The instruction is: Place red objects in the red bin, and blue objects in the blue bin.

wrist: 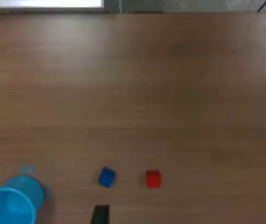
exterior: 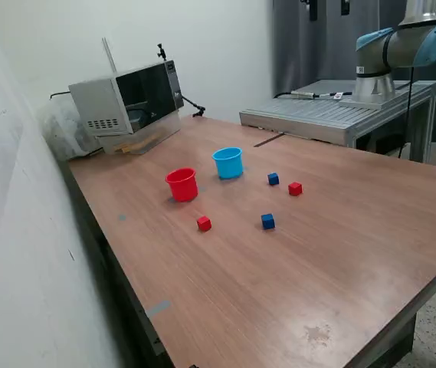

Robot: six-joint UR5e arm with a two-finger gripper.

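The red cup (exterior: pixel 181 184) and the light blue cup (exterior: pixel 228 162) stand upright side by side on the wooden table. A dark blue cube (exterior: pixel 273 179) and a red cube (exterior: pixel 295 188) lie to the exterior view's right of the blue cup. A second red cube (exterior: pixel 204 223) and a second blue cube (exterior: pixel 268 221) lie nearer the front. The wrist view shows the blue cup (wrist: pixel 12 205), a blue cube (wrist: pixel 106 177) and a red cube (wrist: pixel 153 178) from high above. My gripper (wrist: pixel 190 218) shows only as dark fingertips (wrist: pixel 100 214) set wide apart, with nothing between them.
A microwave-like grey box (exterior: pixel 129 96) stands at the table's back, at the exterior view's left. The arm's base (exterior: pixel 390 54) sits on a metal platform (exterior: pixel 332 111) at the back right. A white wall runs along the exterior view's left side.
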